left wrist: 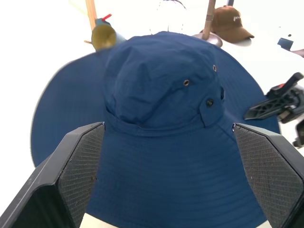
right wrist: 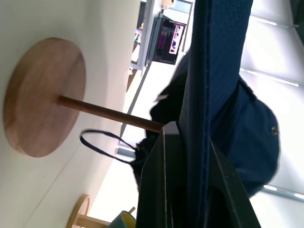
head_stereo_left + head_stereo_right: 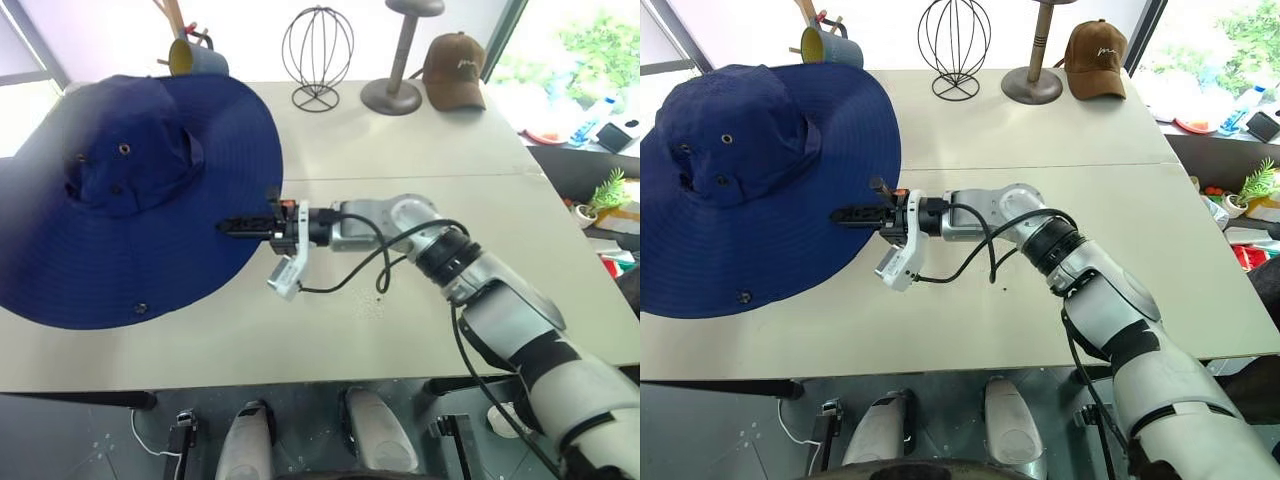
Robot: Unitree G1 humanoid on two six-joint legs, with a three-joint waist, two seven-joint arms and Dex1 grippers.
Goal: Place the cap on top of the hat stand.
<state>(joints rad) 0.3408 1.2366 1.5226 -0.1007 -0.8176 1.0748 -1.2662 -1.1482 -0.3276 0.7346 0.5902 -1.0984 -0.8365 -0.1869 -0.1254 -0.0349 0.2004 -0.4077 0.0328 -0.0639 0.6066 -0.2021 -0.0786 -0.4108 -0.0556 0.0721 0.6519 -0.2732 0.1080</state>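
While the right gripper (image 3: 855, 214) fingers clamp the cap (image 3: 120, 190) brim, left gripper (image 1: 166, 180) fingers released, cap sits over hat stand (image 2: 45, 97); next: let go.

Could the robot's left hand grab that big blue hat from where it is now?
Probably yes. The left gripper is open, its fingers pointing toward the navy sun hat, with nothing between them. The right gripper already pinches the brim.

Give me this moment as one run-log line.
right tool: shut on cap brim | left tool: open, facing cap crown | cap: over hat stand, rod under it | seated: cannot tell
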